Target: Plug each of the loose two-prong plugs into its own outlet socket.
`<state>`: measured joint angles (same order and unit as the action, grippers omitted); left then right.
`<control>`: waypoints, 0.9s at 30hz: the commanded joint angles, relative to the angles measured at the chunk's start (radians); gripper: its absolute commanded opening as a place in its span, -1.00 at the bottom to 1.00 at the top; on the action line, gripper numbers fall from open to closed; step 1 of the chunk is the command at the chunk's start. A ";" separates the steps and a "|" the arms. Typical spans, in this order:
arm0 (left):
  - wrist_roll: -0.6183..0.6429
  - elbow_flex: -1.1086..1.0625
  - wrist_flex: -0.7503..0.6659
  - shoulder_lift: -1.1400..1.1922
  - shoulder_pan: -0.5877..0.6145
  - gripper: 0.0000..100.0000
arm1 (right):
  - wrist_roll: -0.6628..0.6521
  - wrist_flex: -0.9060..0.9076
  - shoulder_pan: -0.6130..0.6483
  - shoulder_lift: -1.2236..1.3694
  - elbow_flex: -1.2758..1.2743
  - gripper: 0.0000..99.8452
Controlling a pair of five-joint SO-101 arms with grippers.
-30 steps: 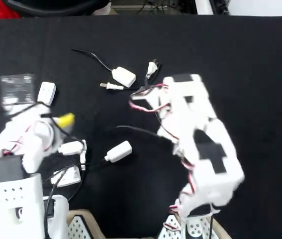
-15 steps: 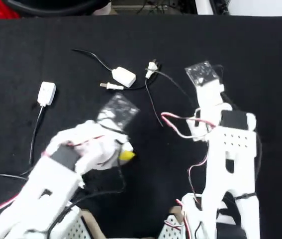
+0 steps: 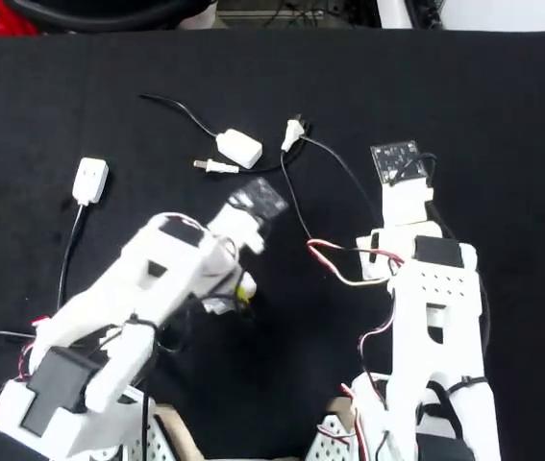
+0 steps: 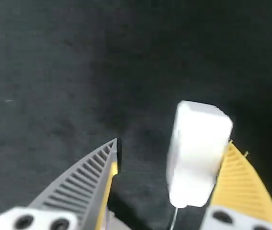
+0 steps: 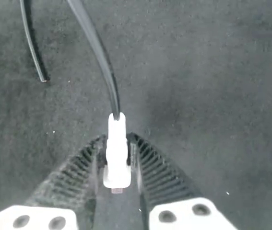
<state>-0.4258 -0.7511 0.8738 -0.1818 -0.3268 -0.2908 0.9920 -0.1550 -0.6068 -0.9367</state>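
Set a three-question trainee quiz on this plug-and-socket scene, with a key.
1. True or false: the right gripper is shut on a white plug with a black cord.
2. Multiple choice: in the left wrist view, the white socket block sits
A) against the yellow finger of the open left gripper
B) clamped tight between both fingers
C) far beyond both fingertips
3. Short answer: in the high view, is the two-prong plug plugged into the white socket next to it?

Key: 1 true; 2 A; 3 no, it lies loose beside the socket.
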 commanded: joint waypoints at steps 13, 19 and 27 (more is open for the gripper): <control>0.037 0.022 -0.109 -0.069 0.120 -0.36 | 0.003 -0.021 -0.003 -0.027 -0.004 -0.98; 0.034 0.031 -0.117 -0.017 0.122 -0.36 | 0.003 -0.021 0.021 -0.025 -0.005 -0.98; 0.203 0.216 0.258 -0.308 0.104 -0.36 | 0.005 -0.021 0.021 -0.030 0.002 -0.98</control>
<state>-0.2862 -0.6360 1.0058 -0.3383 -0.2179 -0.2908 0.9889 -0.1504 -0.6068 -0.9475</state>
